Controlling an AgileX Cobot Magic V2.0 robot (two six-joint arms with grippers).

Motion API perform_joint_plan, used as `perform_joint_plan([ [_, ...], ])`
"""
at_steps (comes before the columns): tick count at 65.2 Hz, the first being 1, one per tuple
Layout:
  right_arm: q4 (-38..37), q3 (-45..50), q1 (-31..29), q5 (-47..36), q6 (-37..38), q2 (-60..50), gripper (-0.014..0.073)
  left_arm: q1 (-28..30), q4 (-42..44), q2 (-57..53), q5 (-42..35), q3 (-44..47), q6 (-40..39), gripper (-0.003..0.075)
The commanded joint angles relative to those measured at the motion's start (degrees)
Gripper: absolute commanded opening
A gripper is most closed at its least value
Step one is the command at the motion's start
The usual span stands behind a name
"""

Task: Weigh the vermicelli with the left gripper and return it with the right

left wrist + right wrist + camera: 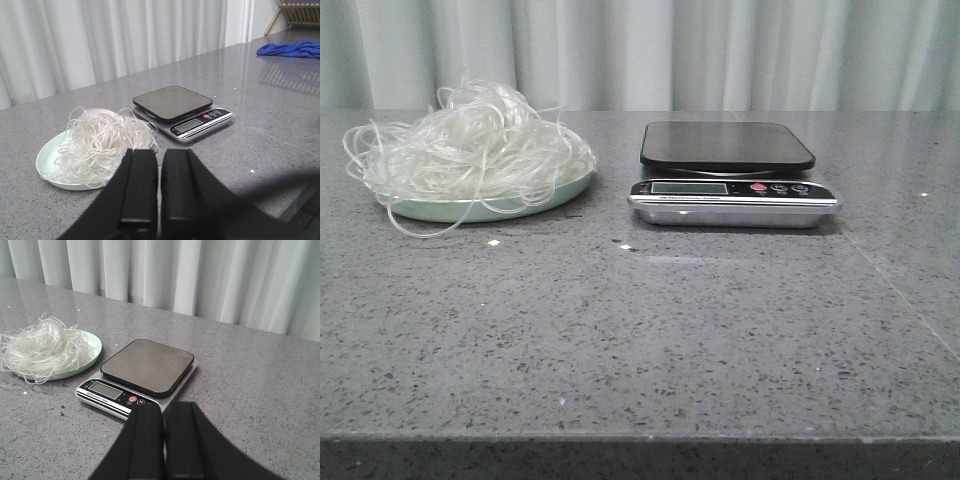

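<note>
The vermicelli (470, 145) is a loose whitish nest piled on a mint-green plate (450, 210) at the table's back left, with strands hanging over the rim. To its right stands a kitchen scale (730, 170) with a bare black platform. Neither arm shows in the front view. In the left wrist view my left gripper (160, 152) is shut and empty, held short of the vermicelli (100, 142) and scale (180, 107). In the right wrist view my right gripper (164, 407) is shut and empty, just short of the scale (145, 367), with the vermicelli (42, 347) beyond to the side.
A pale curtain (640, 50) hangs behind the grey speckled table (640, 330). A blue cloth (290, 48) and a wooden rack (300, 10) lie far off to the scale's right.
</note>
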Motion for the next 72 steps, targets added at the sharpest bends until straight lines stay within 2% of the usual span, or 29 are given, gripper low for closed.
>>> perform_joint_plan([
  [1,-0.61,-1.51,-0.21,-3.90,-0.52,0.39,0.0179,0.12,-0.66,0.74,-4.48,-1.42,-0.10,0.0145],
  [20,-0.61,-1.51,-0.21,-3.90,-0.52,0.39,0.0179,0.12,-0.46,0.53,-4.62,-0.70,-0.10,0.0145],
  [25,-0.61,-1.51,-0.21,-3.90,-0.52,0.39,0.0179,1.99,0.27,0.52,-4.96,0.31,-0.10,0.0145],
  [35,-0.61,-1.51,-0.21,-3.90,-0.52,0.39,0.0179,12.42,1.74,0.38,-11.73,4.83,-0.10,0.0145],
  [45,-0.61,-1.51,-0.21,-3.90,-0.52,0.39,0.0179,27.33,1.22,-2.65,-21.27,12.11,-0.10,0.0145],
  [53,-0.61,-1.51,-0.21,-3.90,-0.52,0.39,0.0179,34.85,-0.44,-4.38,-24.80,17.41,-0.10,0.0145],
  [68,-0.61,-1.51,-0.21,-3.90,-0.52,0.39,0.0179,39.56,-0.44,-6.01,-26.19,22.27,-0.10,0.0145],
  [72,-0.61,-1.51,-0.21,-3.90,-0.52,0.39,0.0179,40.35,-0.44,-6.35,-28.53,23.56,-0.10,0.0145],
])
